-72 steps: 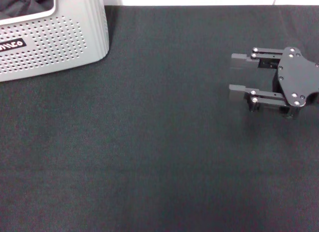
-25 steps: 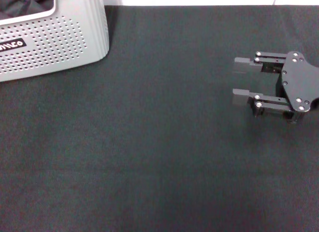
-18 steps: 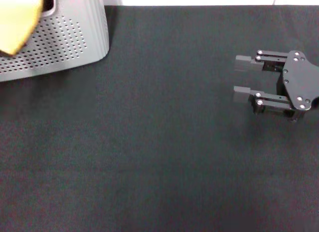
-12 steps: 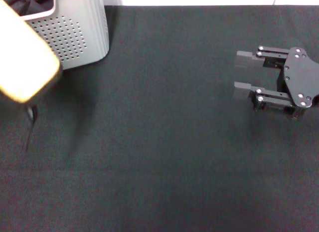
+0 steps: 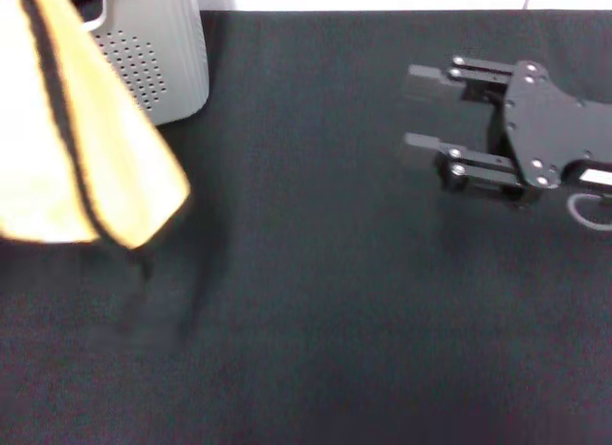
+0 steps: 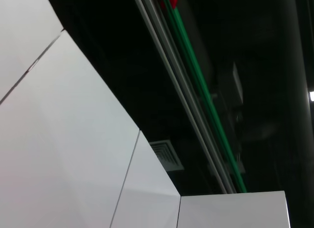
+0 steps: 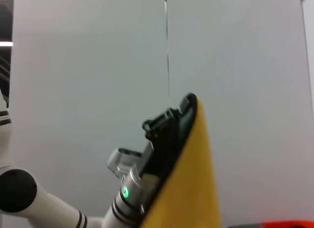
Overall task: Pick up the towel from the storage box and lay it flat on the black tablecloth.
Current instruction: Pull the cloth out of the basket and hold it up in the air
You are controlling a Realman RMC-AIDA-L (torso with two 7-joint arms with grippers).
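The black tablecloth (image 5: 316, 301) covers the table almost edge to edge, a plain, faintly textured fabric, with a strip of white wall along its far side. At the far left corner stands the storage box (image 5: 167, 53), light grey plastic with rounded corners and rows of small holes in its wall; most of it is hidden behind the towel (image 5: 76, 148). The towel hangs in the air on the left, above the cloth and in front of the box, showing its yellow face with a black edging band running down it, and it casts a soft shadow on the cloth below. In the right wrist view the left hand (image 7: 169, 120) shows far off, a dark clamp at the top of the yellow towel (image 7: 184, 189), closed on its upper edge, on a white arm with a green light. The right hand (image 5: 421, 115) hovers high over the cloth at the right, black metal, its two flat fingers (image 5: 426, 80) parallel and apart, holding nothing. Behind are pale grey wall panels.
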